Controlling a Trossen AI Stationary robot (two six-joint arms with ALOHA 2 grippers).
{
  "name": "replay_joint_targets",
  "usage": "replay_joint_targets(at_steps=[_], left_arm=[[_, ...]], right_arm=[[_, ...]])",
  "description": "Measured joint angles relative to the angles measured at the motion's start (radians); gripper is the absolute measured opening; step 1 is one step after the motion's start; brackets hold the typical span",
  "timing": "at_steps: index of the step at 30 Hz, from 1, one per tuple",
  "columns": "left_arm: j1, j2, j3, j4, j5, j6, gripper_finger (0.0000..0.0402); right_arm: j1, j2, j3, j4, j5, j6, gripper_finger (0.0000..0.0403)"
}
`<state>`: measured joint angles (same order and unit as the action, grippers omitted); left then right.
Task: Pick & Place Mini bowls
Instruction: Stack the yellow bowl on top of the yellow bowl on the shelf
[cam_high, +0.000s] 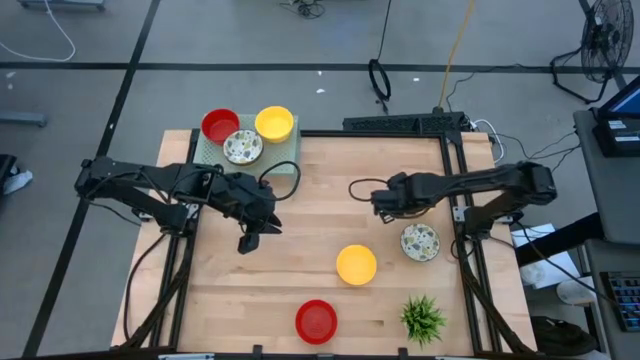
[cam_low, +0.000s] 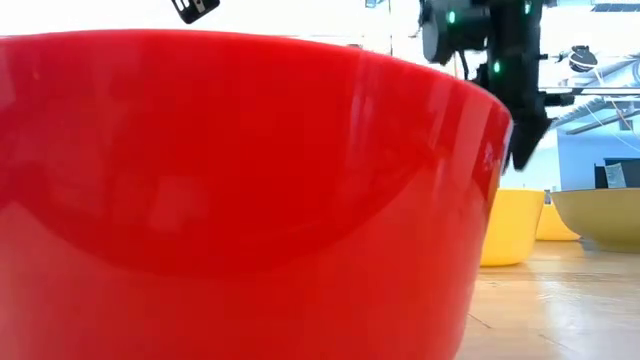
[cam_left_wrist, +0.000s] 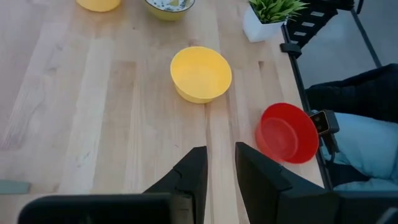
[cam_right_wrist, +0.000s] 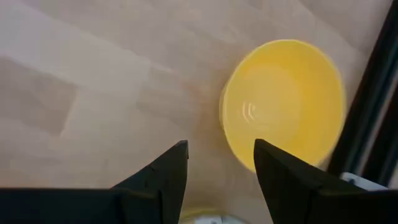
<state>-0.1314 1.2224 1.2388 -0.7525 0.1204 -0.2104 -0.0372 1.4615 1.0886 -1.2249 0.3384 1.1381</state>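
Three mini bowls, red, floral white and yellow, sit on a green mat at the table's far left corner. A yellow bowl, a floral bowl and a red bowl stand on the bare wood. Another yellow bowl lies below my right arm, hidden in the high view. My left gripper hovers over bare wood left of centre, open with a narrow gap. My right gripper hovers open right of centre, beside that hidden bowl.
A small green plant in a white pot stands at the near right corner. Black rails run along the table's right and far edges. The red bowl fills most of the low view. Bare wood lies between the two grippers.
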Motion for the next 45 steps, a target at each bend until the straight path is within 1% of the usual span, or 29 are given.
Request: replay_joint_targets(at_steps=[3,7,11,14,19,22,25,31,33,37,40,42,45], left_arm=[[-0.001,0.000,0.000,0.000,0.000,-0.001,0.0086],[-0.001,0.000,0.000,0.000,0.000,-0.002,0.0086],[-0.001,0.000,0.000,0.000,0.001,-0.002,0.0086],[0.000,0.000,0.000,0.000,0.001,0.000,0.0086],[0.000,0.000,0.000,0.000,0.001,0.010,0.0086],[0.000,0.000,0.000,-0.001,0.001,0.011,0.0086],[0.000,0.000,0.000,-0.001,0.001,0.014,0.0086],[0.000,0.000,0.000,-0.001,0.001,0.014,0.0086],[0.000,0.000,0.000,-0.001,0.001,0.014,0.0086],[0.000,0.000,0.000,-0.001,0.001,0.019,0.0086],[0.000,0.000,0.000,0.000,0.001,0.025,0.0086],[0.000,0.000,0.000,0.000,0.001,0.025,0.0086],[0.000,0.000,0.000,0.000,0.001,0.027,0.0086]], right_arm=[[-0.046,-0.001,-0.086,0.061,-0.007,-0.017,0.0171],[-0.108,0.000,-0.206,0.190,-0.076,-0.032,0.0171],[-0.144,0.000,-0.296,0.326,-0.125,-0.077,0.0171],[-0.163,0.000,-0.338,0.403,-0.131,-0.109,0.0171],[-0.173,-0.002,-0.353,0.465,-0.131,-0.207,0.0168],[-0.170,-0.002,-0.356,0.508,-0.149,-0.260,0.0151],[-0.170,-0.001,-0.356,0.560,-0.160,-0.272,0.0119],[-0.169,-0.001,-0.354,0.588,-0.157,-0.272,0.0024],[-0.158,0.000,-0.355,0.619,-0.156,-0.293,0.0008],[-0.124,0.000,-0.355,0.780,-0.199,-0.306,0.0009],[-0.081,-0.001,-0.354,0.980,-0.234,-0.313,0.0004],[-0.046,0.000,-0.352,1.125,-0.239,-0.321,0.0003],[0.005,0.003,-0.324,1.251,-0.248,-0.355,0.0001]])
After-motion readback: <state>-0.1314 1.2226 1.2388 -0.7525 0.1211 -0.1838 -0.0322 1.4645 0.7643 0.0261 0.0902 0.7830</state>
